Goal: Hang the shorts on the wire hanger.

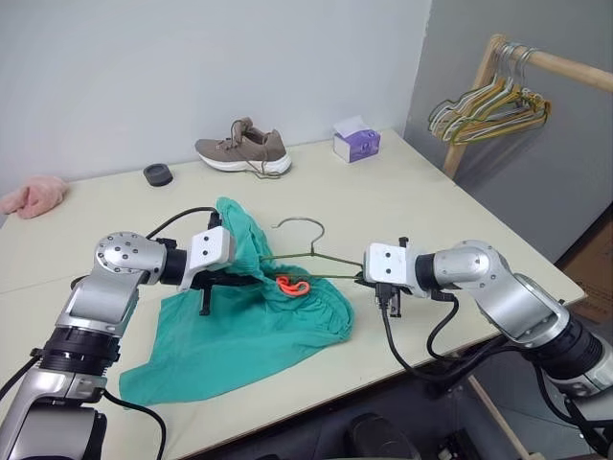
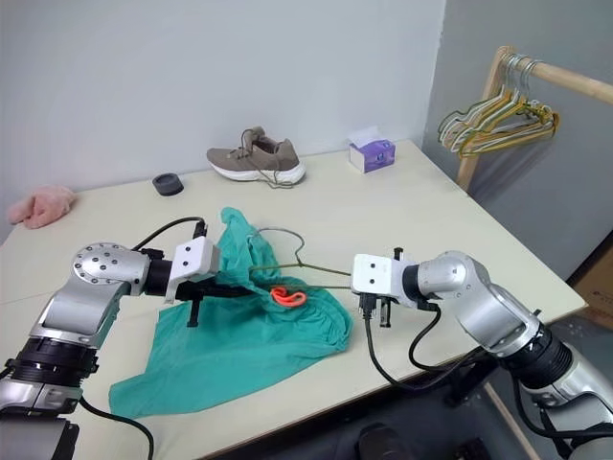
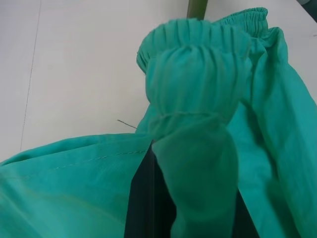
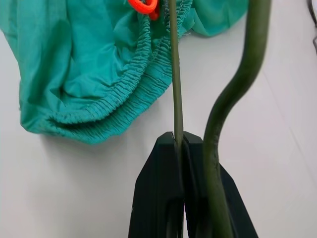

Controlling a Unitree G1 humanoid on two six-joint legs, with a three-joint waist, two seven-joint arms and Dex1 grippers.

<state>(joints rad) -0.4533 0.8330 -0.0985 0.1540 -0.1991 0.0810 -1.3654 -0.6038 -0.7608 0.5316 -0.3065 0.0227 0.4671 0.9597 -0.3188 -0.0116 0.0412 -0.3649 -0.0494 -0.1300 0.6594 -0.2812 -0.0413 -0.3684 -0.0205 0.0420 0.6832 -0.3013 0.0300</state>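
On table point(image 1: 402, 206): shorts point(image 1: 239, 335) threaded onto wire hanger point(image 1: 311, 251).

The shorts point(image 1: 239, 331) lie on the near part of the table point(image 1: 402, 206), left of centre, with the wire hanger point(image 1: 311, 251) across their upper edge (hook toward the far side). The left gripper point(image 1: 222, 278) sits at the shorts' left side, the right gripper point(image 1: 359, 278) at the hanger's right end. Behind them stand a shoe point(image 1: 244, 149), a small round object point(image 1: 158, 174) to its left and a tissue box point(image 1: 356, 142) to its right. A fluffy cloth point(image 1: 34, 195) lies at the far left edge. Right of the table, a rail point(image 1: 565, 65) carries a bunch of hangers point(image 1: 488, 110).
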